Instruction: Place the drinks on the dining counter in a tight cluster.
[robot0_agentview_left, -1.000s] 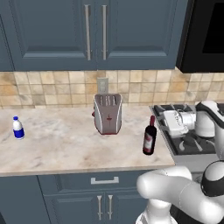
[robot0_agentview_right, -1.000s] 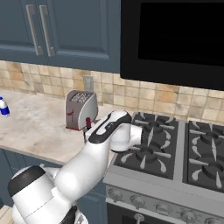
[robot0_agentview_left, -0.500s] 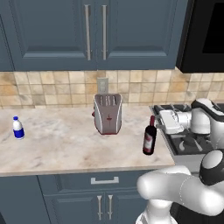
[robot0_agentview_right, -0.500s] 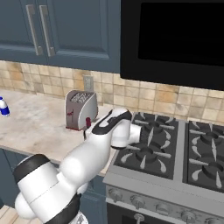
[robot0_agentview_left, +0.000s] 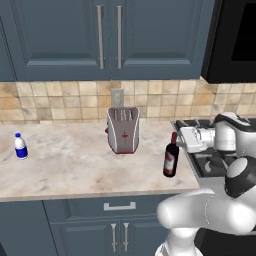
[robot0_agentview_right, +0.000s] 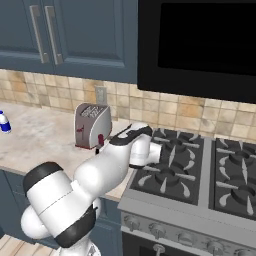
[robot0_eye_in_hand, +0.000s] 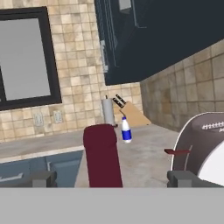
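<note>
While the gripper (robot0_eye_in_hand: 109, 178) sits spread wide, wine bottle (robot0_eye_in_hand: 102, 155) stands between its fingertips, frame bottom-center.

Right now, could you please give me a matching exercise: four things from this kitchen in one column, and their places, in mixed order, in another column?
Things:
1. wine bottle
2. water bottle
3. toaster
4. gripper

Places:
A. far left on the counter
B. middle of the counter, by the backsplash
C. counter's right end, near the stove
D. open, level with the wine bottle's neck

Pairs: 1-C, 2-A, 3-B, 4-D
</note>
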